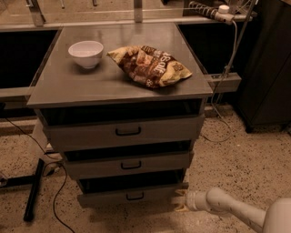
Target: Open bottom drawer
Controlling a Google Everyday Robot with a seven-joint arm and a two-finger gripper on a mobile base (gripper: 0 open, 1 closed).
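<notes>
The bottom drawer (109, 196) is the lowest, narrowest grey front of three, with a small black loop handle (135, 196) at its centre. It stands a little way out, with a dark gap above it. My gripper (180, 201) is low at the drawer's right end, close beside the front panel's right edge, on the end of the white arm (232, 208) that comes in from the lower right. The mid-sized drawer (129, 165) and the widest top drawer (125, 132) sit above, each slightly out.
A white bowl (86, 53) and a crumpled snack bag (150, 65) lie on the cabinet top (59, 86). A black stand leg (33, 189) and cables lie on the speckled floor at left. A dark cabinet (268, 63) stands at right, with a power strip (211, 10) above.
</notes>
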